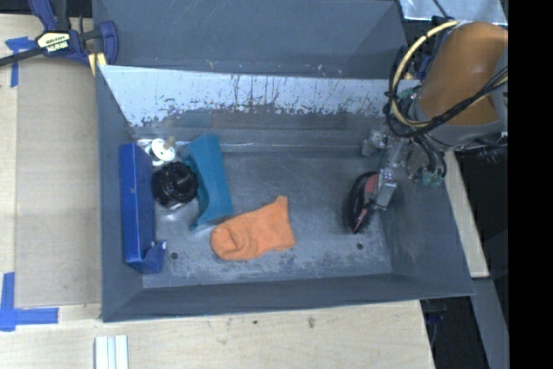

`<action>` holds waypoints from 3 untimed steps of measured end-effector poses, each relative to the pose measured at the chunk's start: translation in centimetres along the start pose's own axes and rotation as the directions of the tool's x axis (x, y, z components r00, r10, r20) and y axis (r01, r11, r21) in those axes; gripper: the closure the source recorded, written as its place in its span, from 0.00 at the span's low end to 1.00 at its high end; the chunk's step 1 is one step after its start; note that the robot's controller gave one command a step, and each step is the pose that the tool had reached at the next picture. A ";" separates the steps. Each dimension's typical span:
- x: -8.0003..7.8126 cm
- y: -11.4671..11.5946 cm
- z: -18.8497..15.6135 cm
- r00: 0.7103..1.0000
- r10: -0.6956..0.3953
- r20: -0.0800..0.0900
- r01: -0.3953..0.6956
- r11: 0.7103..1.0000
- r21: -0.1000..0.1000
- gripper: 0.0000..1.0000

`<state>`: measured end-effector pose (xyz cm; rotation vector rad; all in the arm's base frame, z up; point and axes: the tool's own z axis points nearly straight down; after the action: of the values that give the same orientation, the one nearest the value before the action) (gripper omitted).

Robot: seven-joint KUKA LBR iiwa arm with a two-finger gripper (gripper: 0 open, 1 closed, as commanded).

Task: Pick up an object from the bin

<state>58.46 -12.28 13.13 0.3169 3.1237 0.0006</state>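
Observation:
My gripper (381, 191) is low in the right part of the bin, near the right wall. Right at its tip lies a small black oval thing with a red streak (359, 206), which it partly covers. I cannot make out whether the gripper touches that thing or hangs just above it. An orange crumpled cloth (254, 231) lies on the bin floor in the middle, well to the gripper's left.
At the left of the bin lie a long blue bar (134, 205) along the wall, a black round thing (174, 184), a small white piece (160, 151) and a teal block (212, 180). The arm with its orange cover and cables comes in over the right rim.

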 end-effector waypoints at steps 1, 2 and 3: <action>1.2 -1.9 0.2 0.999 0.047 0.001 -0.047 0.999 0.000 0.00; 0.3 0.2 3.9 0.982 0.191 -0.001 -0.191 0.982 -0.001 0.00; 0.4 -0.1 2.8 0.979 0.202 0.002 -0.202 0.979 -0.002 1.00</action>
<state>58.07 -12.25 10.36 0.6323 3.0732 0.0035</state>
